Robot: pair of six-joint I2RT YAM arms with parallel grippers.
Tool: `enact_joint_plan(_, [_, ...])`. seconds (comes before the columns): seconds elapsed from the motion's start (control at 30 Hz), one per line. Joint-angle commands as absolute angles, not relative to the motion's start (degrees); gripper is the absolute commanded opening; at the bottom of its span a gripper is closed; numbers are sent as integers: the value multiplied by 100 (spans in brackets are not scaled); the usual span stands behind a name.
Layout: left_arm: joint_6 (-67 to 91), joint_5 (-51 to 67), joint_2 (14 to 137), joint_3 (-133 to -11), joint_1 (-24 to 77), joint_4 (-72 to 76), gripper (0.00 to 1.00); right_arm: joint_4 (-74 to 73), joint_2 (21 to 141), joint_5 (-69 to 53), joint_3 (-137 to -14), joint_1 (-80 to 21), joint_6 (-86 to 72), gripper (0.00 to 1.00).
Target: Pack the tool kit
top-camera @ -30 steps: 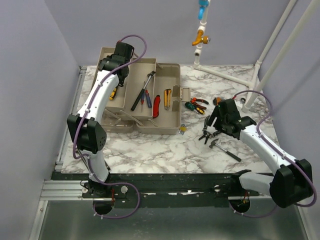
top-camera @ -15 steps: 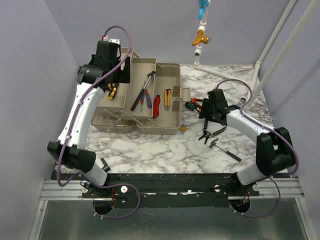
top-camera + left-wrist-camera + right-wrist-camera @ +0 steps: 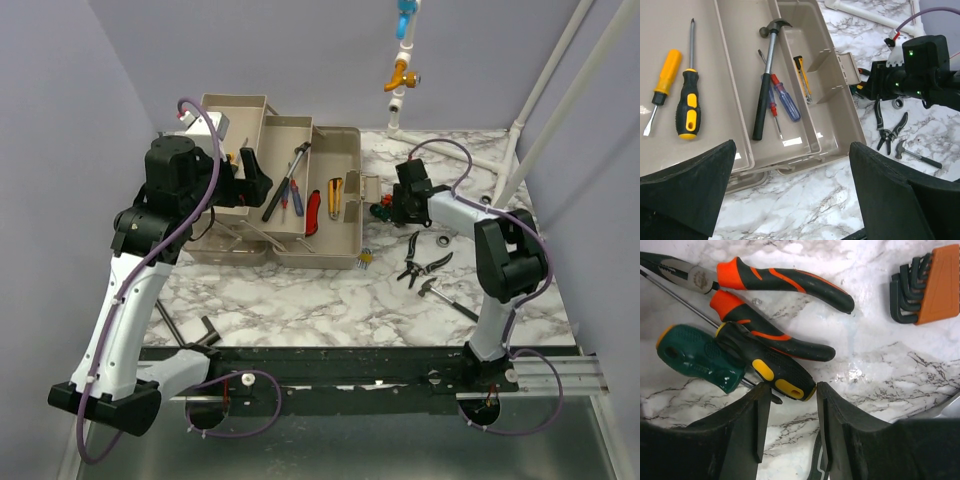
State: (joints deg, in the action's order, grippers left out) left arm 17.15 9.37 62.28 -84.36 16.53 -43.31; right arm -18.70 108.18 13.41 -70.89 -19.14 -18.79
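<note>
Toward 10 o'clock on the marbled table [image 3: 300, 300], the toolbox [image 3: 318, 256] stands open. It is beige, with its trays stepped out side by side along a 9-to-3 line. Its leftmost tray holds two tools, a yellow-handled screwdriver [image 3: 663, 80] and a black-and-yellow screwdriver [image 3: 687, 107], tips toward 7 and 12 respectively. The middle tray holds three: one hammer [image 3: 768, 65], head toward 1 o'clock, one red screwdriver [image 3: 773, 95] and one blue screwdriver [image 3: 789, 102]. Two knives, one red and one yellow, lie in the right tray.

The left gripper [image 3: 792, 145] hangs over the box, fingers spread wide, empty. At 3 o'clock of the box, the right gripper [image 3: 792, 387] straddles the butt of a loose screwdriver [image 3: 767, 365], beside one green-handled screwdriver [image 3: 697, 360] and one pair of orange pliers [image 3: 785, 280]. Whether it pinches is unclear.
</note>
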Motion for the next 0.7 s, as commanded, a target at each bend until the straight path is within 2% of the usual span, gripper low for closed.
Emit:
enact_joint_plan(0.0, [1793, 1360, 6344, -8486, 1670, -4068, 99, -1938, 11010, 1481, -7380, -1934, -1679, 49])
enact_joint_plan(0.13, [1812, 1443, 6407, -8442, 1670, -4000, 99, -2041, 11248, 1362, -7542, -1934, -1636, 49])
enact_joint_plan(0.33, [1828, 1570, 6416, -8433, 1676, -3999, 99, -2082, 11445, 1080, -7639, -1934, -1595, 58])
enact_joint_plan(0.43, [1821, 1598, 6389, -8433, 1679, -4016, 99, -2105, 11472, 981, -7651, -1934, -1611, 58])
enact_joint_plan(0.67, [1828, 1661, 6381, -8386, 1703, -4003, 99, -1997, 11268, 723, -7491, -1934, -1627, 40])
